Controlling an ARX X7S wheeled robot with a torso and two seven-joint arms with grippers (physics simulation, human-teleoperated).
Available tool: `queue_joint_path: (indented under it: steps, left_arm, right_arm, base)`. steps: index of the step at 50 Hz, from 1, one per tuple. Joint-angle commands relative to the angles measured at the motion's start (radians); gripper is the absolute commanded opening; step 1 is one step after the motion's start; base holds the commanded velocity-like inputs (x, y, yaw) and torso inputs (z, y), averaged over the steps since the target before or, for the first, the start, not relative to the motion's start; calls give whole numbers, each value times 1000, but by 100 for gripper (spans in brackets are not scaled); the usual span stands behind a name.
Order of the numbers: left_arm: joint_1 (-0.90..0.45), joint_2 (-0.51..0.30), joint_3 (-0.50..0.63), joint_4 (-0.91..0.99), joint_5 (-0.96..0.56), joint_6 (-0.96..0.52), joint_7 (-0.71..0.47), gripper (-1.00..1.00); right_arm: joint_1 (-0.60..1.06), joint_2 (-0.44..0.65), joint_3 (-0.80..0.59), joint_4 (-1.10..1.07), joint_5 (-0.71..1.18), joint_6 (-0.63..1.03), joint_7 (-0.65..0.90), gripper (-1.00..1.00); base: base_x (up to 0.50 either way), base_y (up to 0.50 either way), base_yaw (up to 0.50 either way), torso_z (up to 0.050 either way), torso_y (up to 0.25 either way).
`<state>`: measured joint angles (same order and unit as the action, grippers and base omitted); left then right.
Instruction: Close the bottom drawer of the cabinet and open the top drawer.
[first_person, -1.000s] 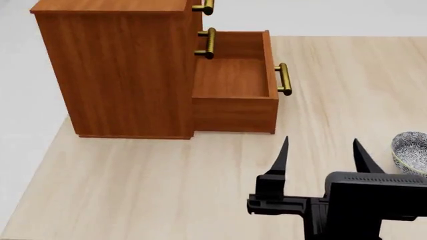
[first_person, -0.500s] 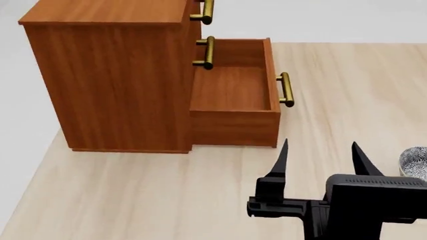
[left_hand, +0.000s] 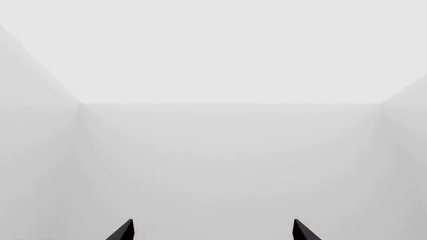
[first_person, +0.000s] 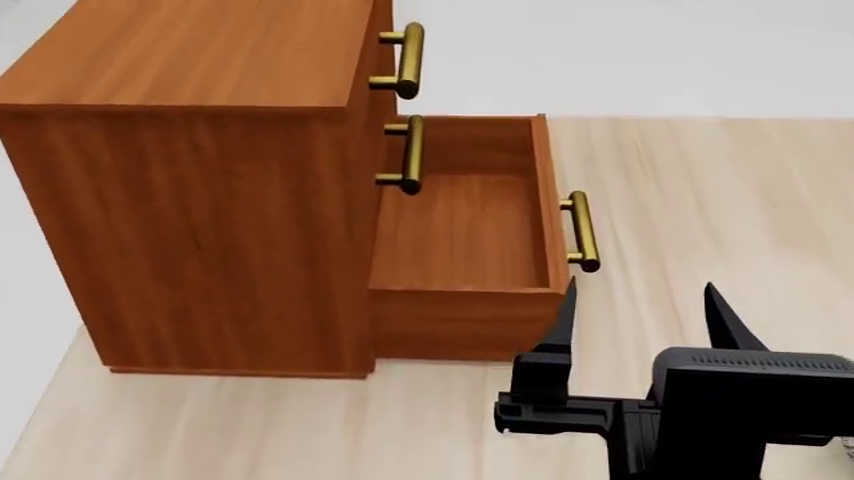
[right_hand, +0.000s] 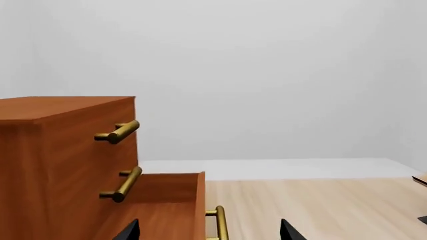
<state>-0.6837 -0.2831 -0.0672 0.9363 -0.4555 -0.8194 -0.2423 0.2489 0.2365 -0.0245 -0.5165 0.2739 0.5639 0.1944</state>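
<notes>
The cabinet (first_person: 200, 190) looks nearer now than before. The bottom drawer (first_person: 467, 250) still stands open, and the right pincer (first_person: 638, 312), wide and empty, is well short of its handle (first_person: 581, 232).

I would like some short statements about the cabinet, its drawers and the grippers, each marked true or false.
1. The bottom drawer is pulled out and empty. True.
2. The top drawer of the cabinet is pulled out. False: it is shut, flush with the front.
3. The right gripper is open and holds nothing. True.
4. The right gripper grips the bottom drawer's brass handle. False: it is apart from the handle.
5. The left wrist view shows the cabinet. False: only pale walls beyond the left gripper.
</notes>
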Motion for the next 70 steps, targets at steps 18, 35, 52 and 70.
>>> queue_joint_path:
  steps: [18, 35, 52, 70]
  left_arm:
    - [5, -6, -9, 0, -29, 17, -17, 100]
    - [8, -13, -6, -6, -38, 27, -27, 100]
    - [2, -24, -4, 0, -54, 11, -49, 100]
    - [-13, -44, 4, 5, -85, 4, -81, 100]
  right_arm:
    - [0, 12, -5, -3, 13, -3, 12, 100]
    - [-5, 9, -1, 0, 25, -13, 22, 100]
    - [-7, 16, -7, -7, 38, -12, 25, 100]
    - [-10, 23, -5, -15, 49, -13, 33, 100]
  base:
    - [316, 0, 0, 0, 0]
    - [315, 0, 0, 0, 1]
    - [-2, 0, 0, 0, -15]
    - [-1, 0, 0, 0, -194]
